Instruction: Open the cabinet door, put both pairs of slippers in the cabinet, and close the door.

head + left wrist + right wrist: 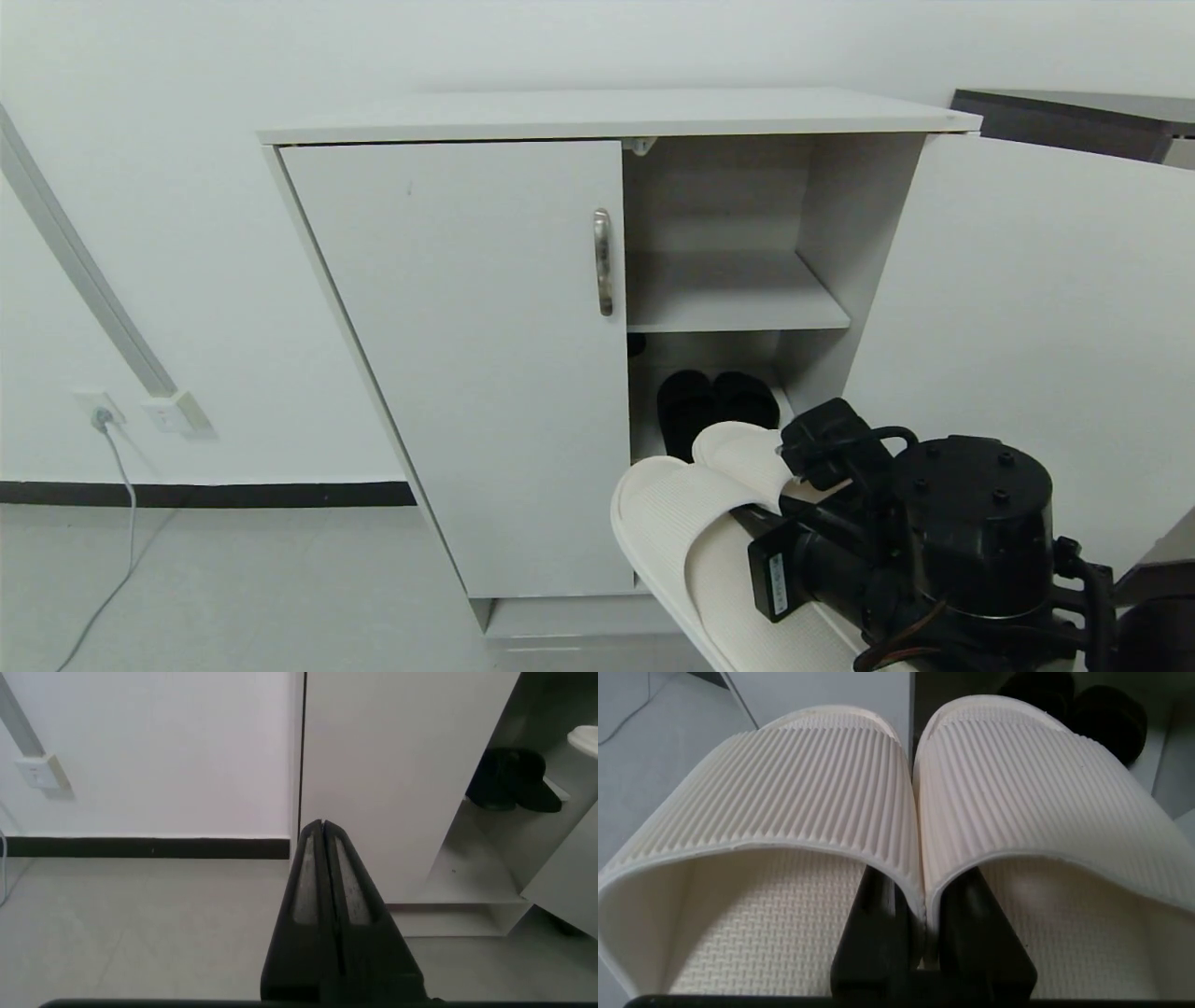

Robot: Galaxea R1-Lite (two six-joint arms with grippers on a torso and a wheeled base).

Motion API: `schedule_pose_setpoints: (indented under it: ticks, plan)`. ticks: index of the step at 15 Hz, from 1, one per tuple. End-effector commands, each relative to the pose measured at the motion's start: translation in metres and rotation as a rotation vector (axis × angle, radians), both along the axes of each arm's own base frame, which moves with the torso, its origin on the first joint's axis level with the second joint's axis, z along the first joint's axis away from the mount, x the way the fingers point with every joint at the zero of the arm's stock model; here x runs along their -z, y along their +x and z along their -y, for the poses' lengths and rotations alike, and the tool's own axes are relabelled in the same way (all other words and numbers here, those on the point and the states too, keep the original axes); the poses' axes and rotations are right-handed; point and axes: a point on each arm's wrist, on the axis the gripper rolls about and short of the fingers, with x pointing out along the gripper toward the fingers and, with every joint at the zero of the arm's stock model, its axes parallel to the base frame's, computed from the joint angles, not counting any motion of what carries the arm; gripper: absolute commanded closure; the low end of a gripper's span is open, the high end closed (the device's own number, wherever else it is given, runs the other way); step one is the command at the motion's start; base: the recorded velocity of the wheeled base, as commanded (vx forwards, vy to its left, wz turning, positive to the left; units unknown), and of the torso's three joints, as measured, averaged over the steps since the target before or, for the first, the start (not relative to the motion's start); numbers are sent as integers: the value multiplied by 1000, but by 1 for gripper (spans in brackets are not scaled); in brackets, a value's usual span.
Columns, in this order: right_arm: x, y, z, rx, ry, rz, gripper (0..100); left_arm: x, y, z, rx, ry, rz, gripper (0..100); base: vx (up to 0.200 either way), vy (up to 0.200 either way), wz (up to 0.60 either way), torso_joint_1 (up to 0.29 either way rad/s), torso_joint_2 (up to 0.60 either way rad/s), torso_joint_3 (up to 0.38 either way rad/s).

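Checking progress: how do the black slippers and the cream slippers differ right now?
The black slippers lie inside the cabinet, low down; the cream slippers are outside, before its open side. The black slippers lie free; the cream slippers are pinched in the right end effector. Each pair sits side by side.

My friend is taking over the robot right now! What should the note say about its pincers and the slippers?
Left pincer: shut, empty.
Right pincer: shut on the white slippers, held at the cabinet's open side.
Black slippers: inside the cabinet.
Done: right door open, black pair in.
To do: put the white pair in, close the door.
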Motion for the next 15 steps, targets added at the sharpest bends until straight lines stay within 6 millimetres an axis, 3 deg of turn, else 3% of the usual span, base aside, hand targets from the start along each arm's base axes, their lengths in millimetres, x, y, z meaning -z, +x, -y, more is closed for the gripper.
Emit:
schedule_pose_setpoints:
  ticks: [1, 8, 11, 15]
  plan:
    - [0, 0, 0, 0, 2, 3, 100, 0, 0, 0, 0, 0, -1, 100, 0, 0, 0, 0, 0, 0]
    - [-2, 1, -2, 9, 14, 17, 100, 0, 0, 0, -2, 0, -1, 100, 0, 0, 0, 0, 0, 0]
    - [-12, 17, -16, 210, -2, 81, 100, 0, 0, 0, -2, 0, -1, 100, 0, 0, 0, 0, 0, 0]
    - [-23, 28, -28, 277, -7, 17, 100, 0, 0, 0, 0, 0, -1, 100, 0, 0, 0, 0, 0, 0]
